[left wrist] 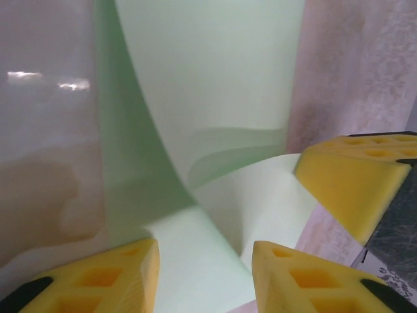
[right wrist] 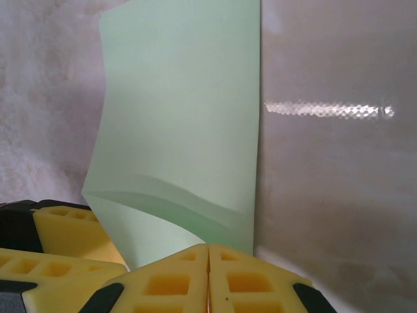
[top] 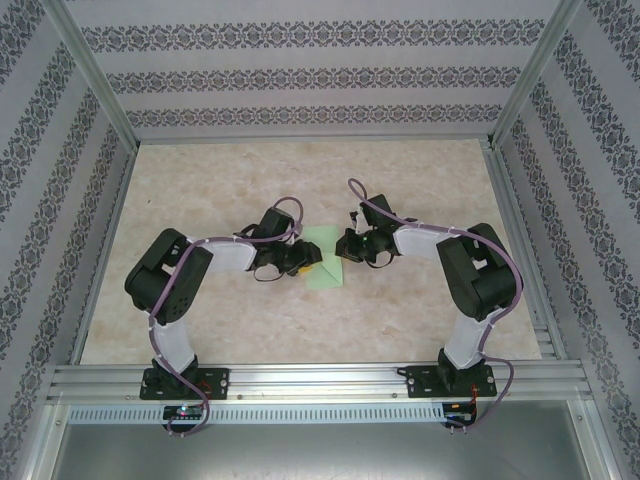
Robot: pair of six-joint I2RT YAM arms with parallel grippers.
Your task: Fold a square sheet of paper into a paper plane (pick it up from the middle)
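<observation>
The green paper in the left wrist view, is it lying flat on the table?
No, the paper curls up off the table in a smooth bend.

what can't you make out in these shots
Top view: part of the square sheet of paper is hidden under the left gripper and right gripper; creases are too small to see.
Right wrist view: the sheet's near edge runs behind the shut fingers, so a pinch is unclear.
Left wrist view: the sheet's far end is cut off by the top edge.
</observation>
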